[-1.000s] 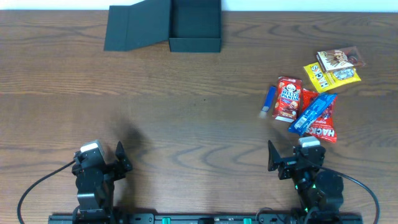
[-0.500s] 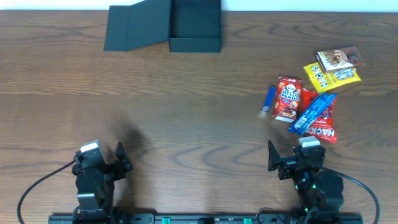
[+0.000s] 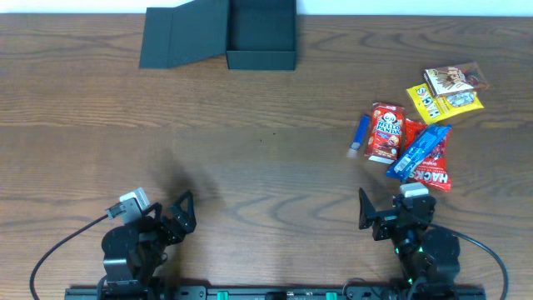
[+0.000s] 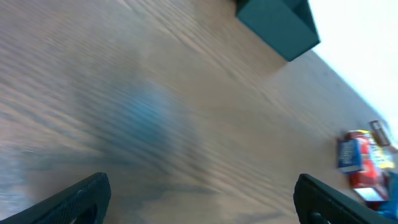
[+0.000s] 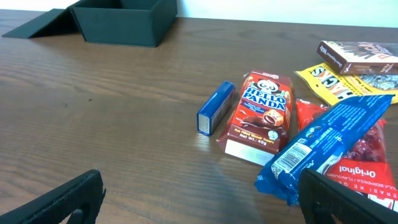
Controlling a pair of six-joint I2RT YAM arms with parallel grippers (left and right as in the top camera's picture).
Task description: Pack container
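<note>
The left arm has just turned. Half a second ago its claw (image 3: 180,213) pointed toward the far edge of the worktop (image 3: 266,167); now it is swung toward the middle and the right, and the left wrist view is blurred from this motion. Its fingers are spread wide and hold nothing.

The right claw (image 5: 202,200) has not moved. It is also spread wide and empty, and it looks at the snacks just in front of it.

The container (image 3: 261,58) stands at the far edge of the worktop, left of the middle, with its lid flap (image 3: 181,37) lying open to the left (the inside looks empty, as far as I can see). All snacks are outside it, on the right side: the Hello Panda packet (image 3: 386,132), the small blue box (image 3: 361,133) beside it, and the blue wrapper (image 3: 419,150) on the red bag (image 3: 431,171).

So the packing, I think, is only at its beginning: the left arm starts to move, but nothing is picked up yet.
</note>
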